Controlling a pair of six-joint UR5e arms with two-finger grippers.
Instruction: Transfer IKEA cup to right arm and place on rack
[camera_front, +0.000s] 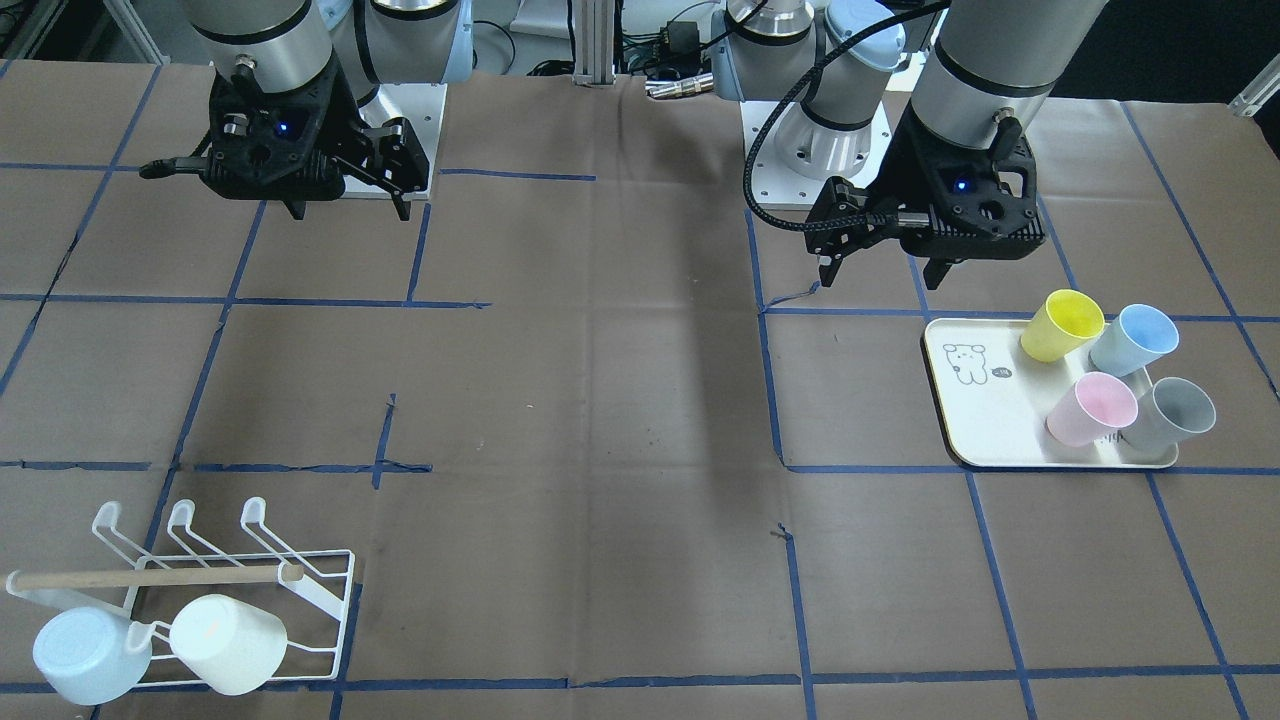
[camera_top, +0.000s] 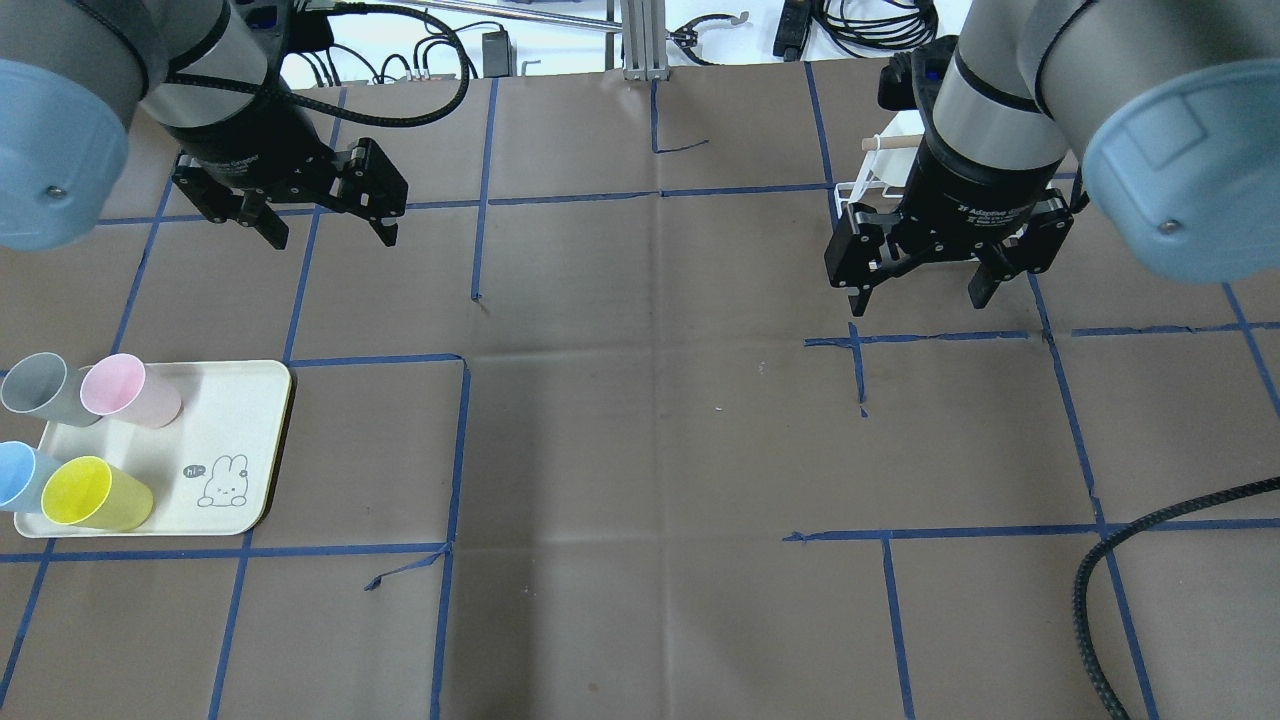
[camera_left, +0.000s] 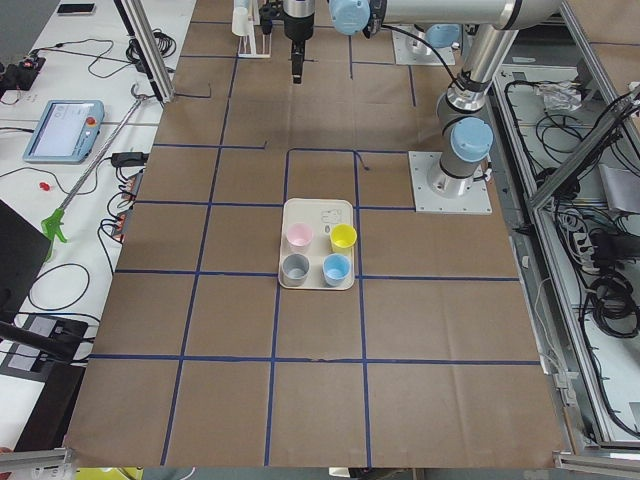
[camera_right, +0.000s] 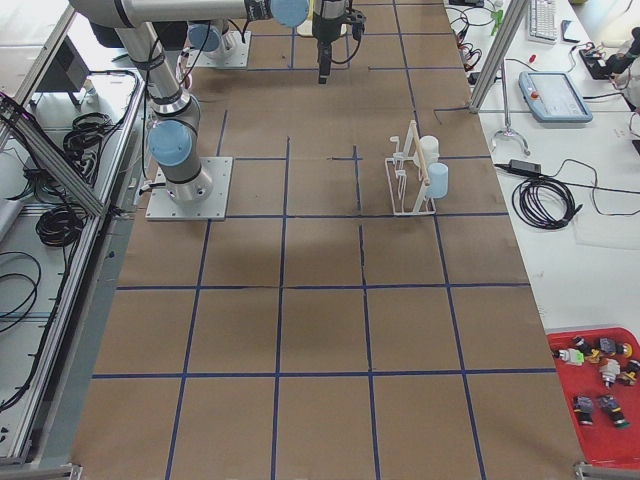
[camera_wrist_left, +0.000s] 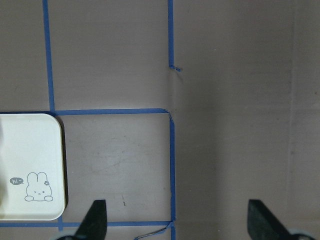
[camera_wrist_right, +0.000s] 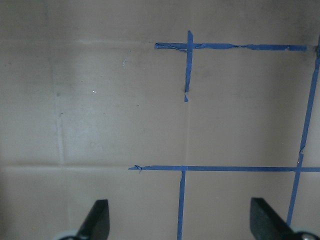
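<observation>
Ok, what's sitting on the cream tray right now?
A yellow cup, a blue cup, a pink cup and a grey cup, upright. The tray surface beneath them is hidden.

R gripper (camera_wrist_right: 180, 221) wide, blue tape (camera_wrist_right: 189, 65), brown paper (camera_wrist_right: 100, 125)

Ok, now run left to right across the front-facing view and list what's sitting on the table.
Pale blue cup → white cup, both on the rack → tray → yellow cup → pink cup → blue cup → grey cup.
</observation>
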